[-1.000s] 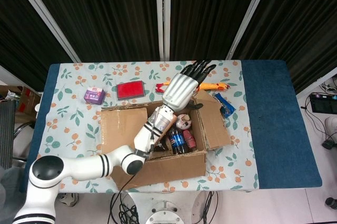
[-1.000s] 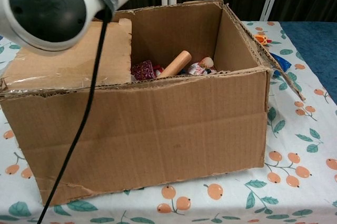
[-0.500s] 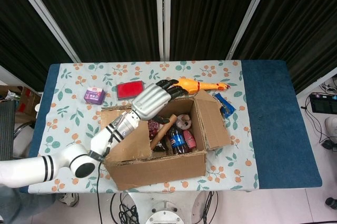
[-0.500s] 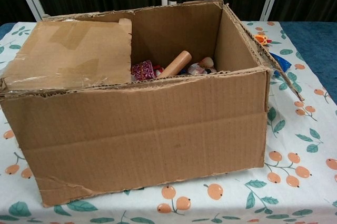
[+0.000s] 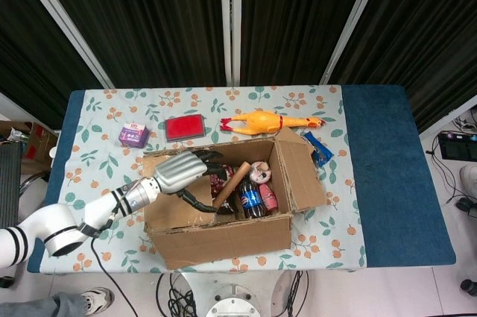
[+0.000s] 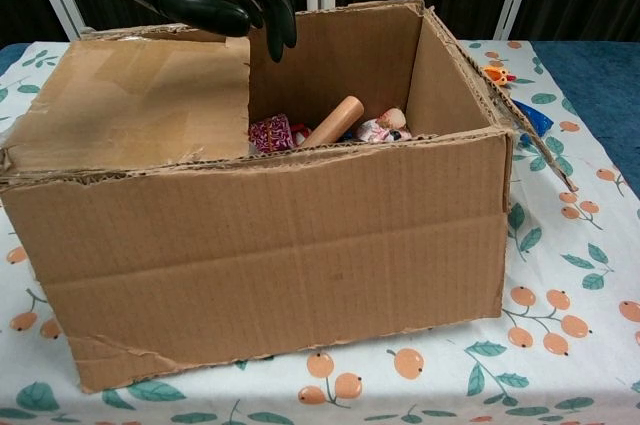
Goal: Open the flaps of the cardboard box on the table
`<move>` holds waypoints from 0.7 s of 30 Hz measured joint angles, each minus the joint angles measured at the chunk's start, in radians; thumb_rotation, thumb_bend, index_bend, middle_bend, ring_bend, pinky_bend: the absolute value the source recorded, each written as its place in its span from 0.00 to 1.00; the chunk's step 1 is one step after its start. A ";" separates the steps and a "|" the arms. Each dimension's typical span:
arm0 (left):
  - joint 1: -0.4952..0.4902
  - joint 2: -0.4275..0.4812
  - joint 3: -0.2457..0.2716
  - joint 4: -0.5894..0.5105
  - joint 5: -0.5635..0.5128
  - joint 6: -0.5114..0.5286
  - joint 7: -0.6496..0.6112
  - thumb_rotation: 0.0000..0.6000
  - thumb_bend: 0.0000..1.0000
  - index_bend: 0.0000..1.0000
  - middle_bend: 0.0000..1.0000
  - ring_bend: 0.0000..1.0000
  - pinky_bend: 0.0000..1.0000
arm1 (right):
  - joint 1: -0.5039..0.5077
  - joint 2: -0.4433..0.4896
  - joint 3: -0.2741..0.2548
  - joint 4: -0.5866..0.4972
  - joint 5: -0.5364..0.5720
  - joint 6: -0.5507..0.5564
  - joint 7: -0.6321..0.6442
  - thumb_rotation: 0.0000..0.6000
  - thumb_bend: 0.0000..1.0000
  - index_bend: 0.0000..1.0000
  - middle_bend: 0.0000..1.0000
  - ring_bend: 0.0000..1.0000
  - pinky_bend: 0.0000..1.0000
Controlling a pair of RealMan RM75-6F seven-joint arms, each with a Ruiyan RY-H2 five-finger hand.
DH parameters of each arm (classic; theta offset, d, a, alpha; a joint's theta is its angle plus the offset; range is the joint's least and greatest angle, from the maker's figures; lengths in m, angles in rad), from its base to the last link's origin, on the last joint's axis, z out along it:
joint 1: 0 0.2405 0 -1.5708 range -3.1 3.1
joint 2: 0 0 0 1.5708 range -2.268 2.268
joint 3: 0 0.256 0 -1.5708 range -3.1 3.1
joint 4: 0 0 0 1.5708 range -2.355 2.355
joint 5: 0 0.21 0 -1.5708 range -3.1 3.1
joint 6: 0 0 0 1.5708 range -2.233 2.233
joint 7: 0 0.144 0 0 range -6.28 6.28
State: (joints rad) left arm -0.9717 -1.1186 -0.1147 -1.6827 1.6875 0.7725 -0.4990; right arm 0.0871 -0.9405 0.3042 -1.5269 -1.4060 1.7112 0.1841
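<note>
Cardboard box (image 5: 231,209) sits on the patterned table (image 5: 97,145), near its front edge. Right flap (image 5: 302,171) is folded outward and leans away from the opening; contents visible inside, including a wooden rod (image 6: 333,121), a bottle (image 5: 251,199) and a doll (image 5: 258,173). Left flap (image 6: 130,100) lies flat across the left part of the opening, so this one is judged not yet opened. State of the front and back flaps cannot be told.

Left hand (image 5: 182,170) hovers over the left flap's inner free edge, palm down, arm reaching in from the robot's left. Fingers (image 6: 275,10) are curled downward past the edge, apart, holding nothing; whether they touch the cardboard cannot be told. Right hand is absent from both views.

Judged remaining: hook the left flap's edge and swing it outward.
</note>
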 measured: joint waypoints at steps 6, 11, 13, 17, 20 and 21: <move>0.008 -0.024 0.034 0.020 0.033 0.058 -0.026 0.21 0.00 0.31 0.34 0.09 0.17 | 0.004 -0.010 -0.001 -0.008 -0.002 -0.001 -0.022 1.00 0.18 0.00 0.00 0.00 0.00; 0.011 -0.059 0.051 0.039 0.046 0.092 -0.027 0.17 0.00 0.31 0.34 0.09 0.17 | 0.008 -0.014 -0.002 -0.013 -0.003 -0.006 -0.036 1.00 0.18 0.00 0.00 0.00 0.00; 0.010 -0.077 0.062 0.050 0.052 0.095 -0.024 0.17 0.00 0.30 0.33 0.09 0.17 | 0.009 -0.014 -0.003 -0.015 -0.004 -0.007 -0.040 1.00 0.18 0.00 0.00 0.00 0.00; 0.006 -0.108 0.079 0.075 0.054 0.095 -0.022 0.16 0.00 0.30 0.33 0.09 0.17 | 0.009 -0.017 -0.005 -0.016 -0.001 -0.011 -0.046 1.00 0.18 0.00 0.00 0.00 0.00; 0.002 -0.126 0.087 0.095 0.058 0.103 -0.017 0.16 0.00 0.30 0.33 0.09 0.17 | 0.008 -0.018 -0.004 -0.012 0.005 -0.012 -0.045 1.00 0.18 0.00 0.00 0.00 0.00; 0.000 -0.130 0.089 0.101 0.062 0.106 -0.010 0.15 0.00 0.30 0.33 0.09 0.17 | 0.007 -0.019 -0.003 -0.011 0.006 -0.013 -0.044 1.00 0.18 0.00 0.00 0.00 0.00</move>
State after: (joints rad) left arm -0.9713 -1.2486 -0.0257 -1.5819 1.7491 0.8785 -0.5095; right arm 0.0944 -0.9596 0.3008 -1.5381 -1.3997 1.6982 0.1400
